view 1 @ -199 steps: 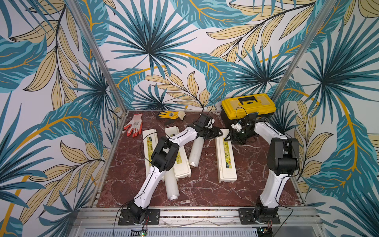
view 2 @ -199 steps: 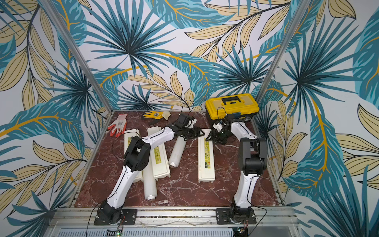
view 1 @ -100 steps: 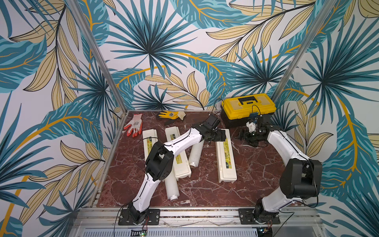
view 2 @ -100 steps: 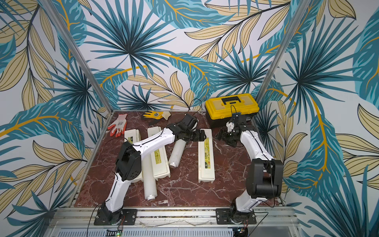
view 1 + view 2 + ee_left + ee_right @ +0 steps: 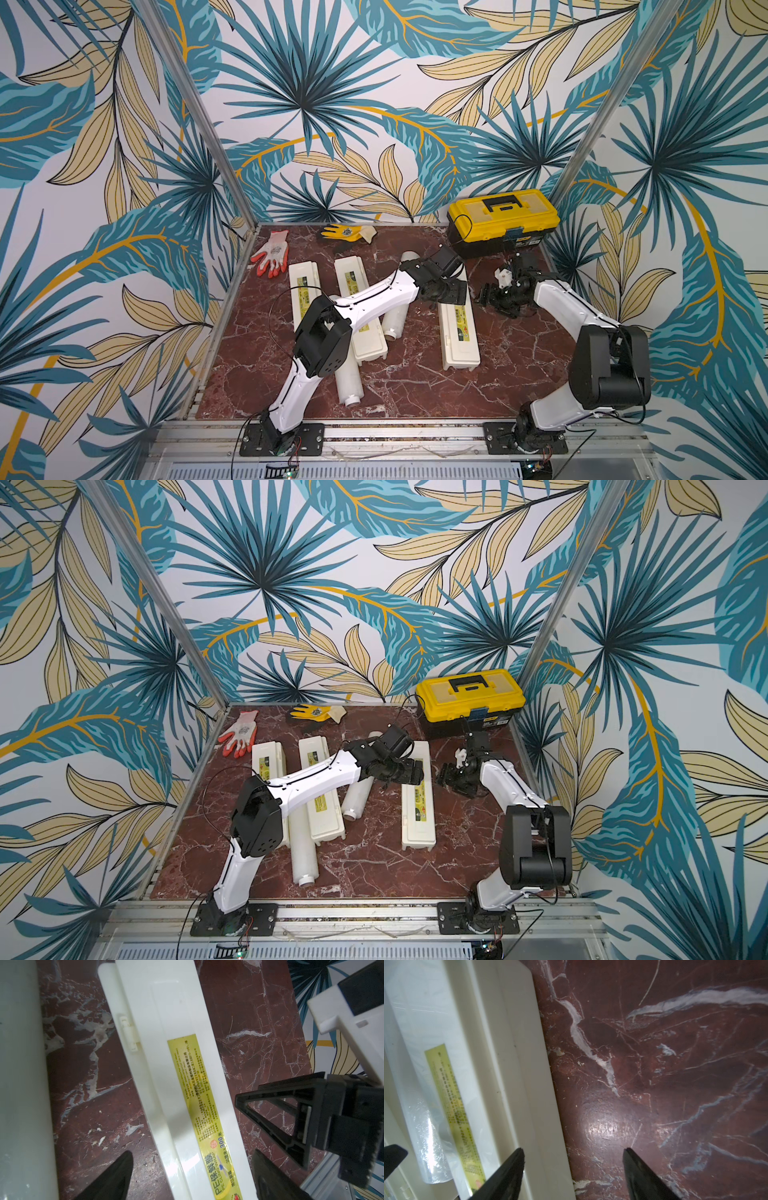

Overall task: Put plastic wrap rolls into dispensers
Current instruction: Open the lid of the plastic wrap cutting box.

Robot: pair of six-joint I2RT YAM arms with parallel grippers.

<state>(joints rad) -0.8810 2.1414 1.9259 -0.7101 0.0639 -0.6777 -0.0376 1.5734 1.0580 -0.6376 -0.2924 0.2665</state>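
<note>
Red marble worktop (image 5: pixel 415 386), leafy walls. The left tool (image 5: pixel 192 1175) is hovering, fingers apart, astride the closed dispenser (image 5: pixel 459 336) in front of the toolbox (image 5: pixel 503 212). The right tool (image 5: pixel 573 1149) is gaping beside it. A roll (image 5: pixel 394 322) and a second roll (image 5: pixel 348 380) are lying farther from the toolbox.

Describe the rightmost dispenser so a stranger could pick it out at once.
Find the yellow-and-black toolbox in the far right corner of the table. In front of it lies one long cream dispenser with a yellow label. It lies alone, the rightmost; the other two dispensers sit left, crowded by rolls.
</note>
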